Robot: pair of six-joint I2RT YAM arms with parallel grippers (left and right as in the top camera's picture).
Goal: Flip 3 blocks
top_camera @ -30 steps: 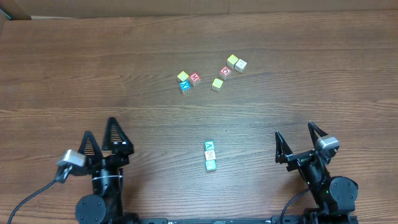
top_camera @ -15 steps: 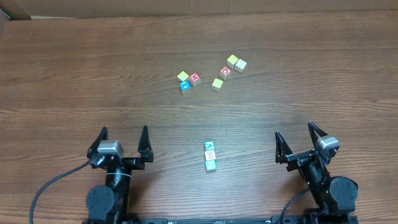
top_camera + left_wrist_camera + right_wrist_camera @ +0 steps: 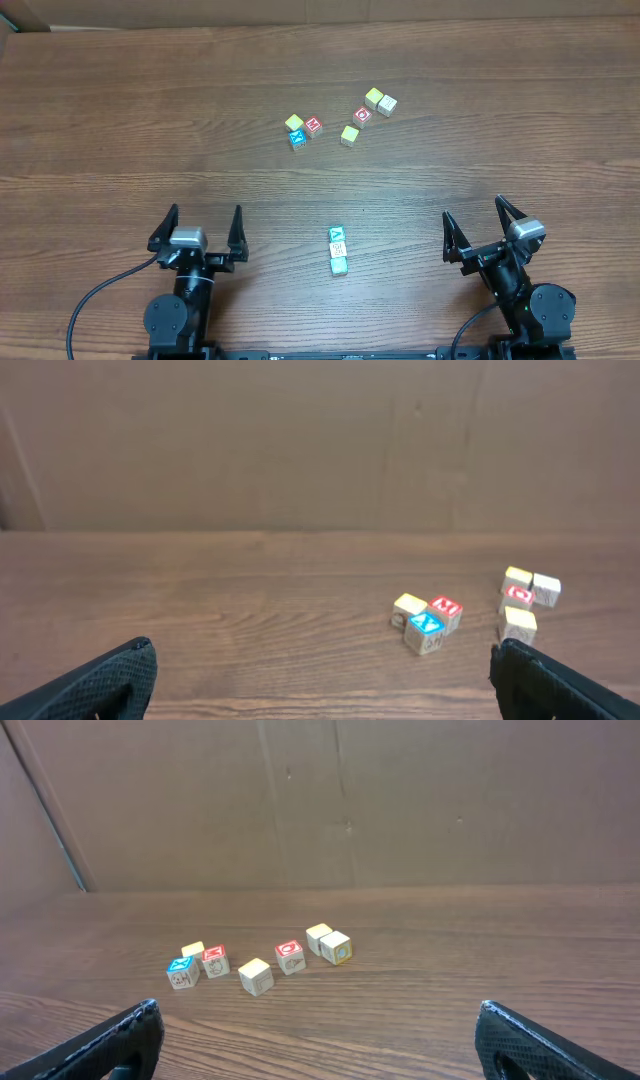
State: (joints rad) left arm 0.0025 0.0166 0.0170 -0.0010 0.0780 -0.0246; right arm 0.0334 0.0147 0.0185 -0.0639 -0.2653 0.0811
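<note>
A: Biggest thing first?

B: Brown wood-grain surface, filling the whole overhead view.

A: Then the arms?

B: Left pincer toward the robot from the red "M" cube and off to its left. Spread wide, gripping nothing. Right pincer toward the robot from that same "M" cube and well to its right. Also spread wide and empty. In the left wrist view, just black fingertips at the bottom corners, far apart. Same in the right wrist view.

A: And the blocks?

B: Blocks in a short line of three, touching end to end. Well apart from the "M" cube, on its robot side and slightly right, between the two pincers. Green-and-white block at the end nearest the "M" cube. Whitish block with red print in the middle. Pale green block at the robot end.

A: The loose cubes?

B: Yellow cube just left of the "M" cube. Blue cube just left too, on the robot side. Red "O" cube near, to the right. Yellow-green cube also right, slightly toward the robot. Beyond the "O" cube, farther right of the "M" cube, a second yellow cube touching a cream cube.
</note>
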